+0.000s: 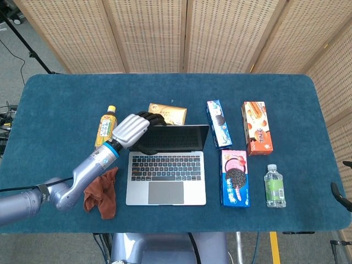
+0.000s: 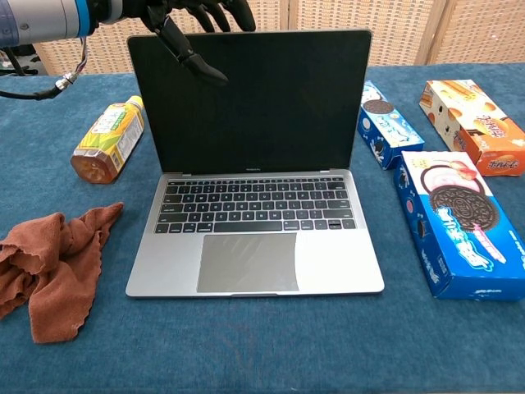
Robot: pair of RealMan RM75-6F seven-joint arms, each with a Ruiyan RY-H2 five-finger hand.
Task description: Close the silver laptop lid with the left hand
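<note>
Rust-brown cloth (image 1: 100, 193) lies crumpled furthest left, below my left arm's forearm and well short of the left hand (image 1: 131, 130). Just up and left of that hand I see a yellow-capped tea bottle (image 1: 106, 125) lying on the blue table (image 1: 66, 104), near the hand but apart from it. The hand itself sits at the top left corner of the silver laptop (image 1: 166, 165), its silver back toward the head camera and its dark fingers (image 2: 215, 11) curled over the upper edge of the lid; in the chest view the thumb (image 2: 190, 54) crosses in front of the black screen, so the hand looks to be hooked on the lid's top edge, though I cannot tell how firmly it presses. The lid stands open, close to upright, with the keyboard and trackpad below the hand. Just behind the fingers lies a tan packet (image 1: 167, 113). Right of the laptop, well apart from the hand, I see a narrow blue biscuit box (image 1: 218, 124), a wider blue cookie box (image 1: 236, 177) beneath it, an orange snack box (image 1: 257, 127), and last a small water bottle (image 1: 274, 186). My right hand shows only at the right edge of the head view.
</note>
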